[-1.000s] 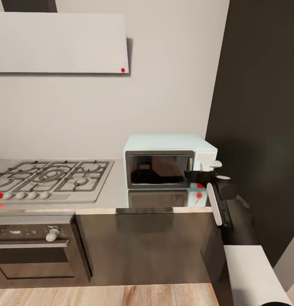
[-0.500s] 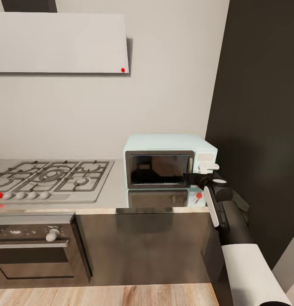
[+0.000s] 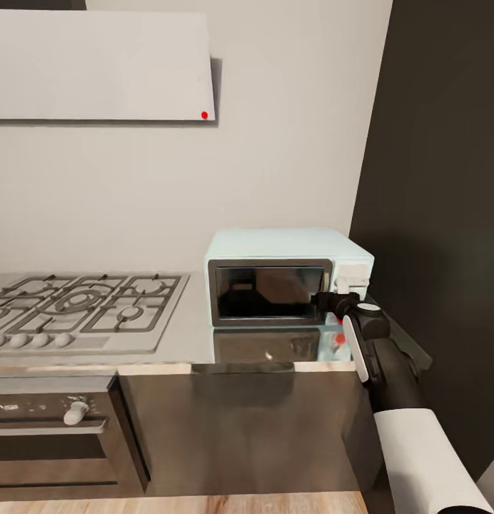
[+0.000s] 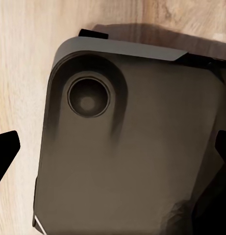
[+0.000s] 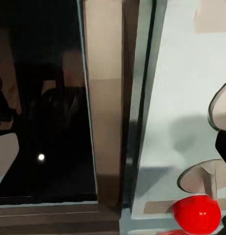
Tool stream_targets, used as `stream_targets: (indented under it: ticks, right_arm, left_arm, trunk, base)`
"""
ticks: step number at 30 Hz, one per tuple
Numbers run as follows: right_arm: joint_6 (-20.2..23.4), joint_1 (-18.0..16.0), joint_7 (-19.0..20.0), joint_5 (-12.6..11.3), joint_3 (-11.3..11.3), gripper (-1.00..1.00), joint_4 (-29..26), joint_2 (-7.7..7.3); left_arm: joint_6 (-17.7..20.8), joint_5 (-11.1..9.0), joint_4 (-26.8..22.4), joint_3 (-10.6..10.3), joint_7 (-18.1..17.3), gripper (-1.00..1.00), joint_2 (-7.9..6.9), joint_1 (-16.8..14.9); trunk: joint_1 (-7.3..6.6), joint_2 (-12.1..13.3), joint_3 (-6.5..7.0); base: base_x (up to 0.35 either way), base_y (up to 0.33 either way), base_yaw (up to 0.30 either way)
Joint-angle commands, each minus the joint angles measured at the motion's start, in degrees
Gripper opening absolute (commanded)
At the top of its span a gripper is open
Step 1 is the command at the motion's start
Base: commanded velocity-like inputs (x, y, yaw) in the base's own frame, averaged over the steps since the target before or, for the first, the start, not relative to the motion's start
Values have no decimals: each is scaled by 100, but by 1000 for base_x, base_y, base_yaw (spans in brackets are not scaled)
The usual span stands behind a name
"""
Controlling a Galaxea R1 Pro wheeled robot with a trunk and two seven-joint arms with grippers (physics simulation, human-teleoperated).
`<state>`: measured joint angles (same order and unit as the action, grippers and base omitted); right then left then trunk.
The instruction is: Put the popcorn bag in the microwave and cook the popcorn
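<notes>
My right hand [image 3: 325,298] sits at the microwave [image 3: 283,275], against the door's edge beside the knob panel; I cannot tell whether it is clenched or released. The microwave stands on the worktop [image 3: 197,335], right of the hob [image 3: 83,303], door closed.

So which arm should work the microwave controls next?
Right. The right gripper is already at the microwave front, by its control panel; its wrist view sits close on the door edge and red light. The left gripper hangs over the robot's base.
</notes>
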<state>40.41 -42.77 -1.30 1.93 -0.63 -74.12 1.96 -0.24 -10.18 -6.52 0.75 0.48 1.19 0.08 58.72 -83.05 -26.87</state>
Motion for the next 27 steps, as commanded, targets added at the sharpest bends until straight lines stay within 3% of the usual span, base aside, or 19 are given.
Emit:
stream_targets:
  ticks: [1, 8, 27]
  right_arm:
    - [29, -4, -24, 20, -2, 100, -6, 5]
    - [29, -4, -258, 55, 10, 100, -6, 29]
    - [29, -4, -277, 34, 55, 100, -15, 94]
  left_arm:
    - [-2, -37, -7, 4, 5, 100, -2, 1]
    - [-2, -37, -7, 4, 5, 100, 3, 1]
    - [-2, -37, -7, 4, 5, 100, 4, 1]
  trunk:
    - [1, -3, -5]
    - [1, -3, -5]
    - [1, -3, -5]
  base:
    - [40, 0, 0]
    - [8, 0, 0]
    - [0, 0, 0]
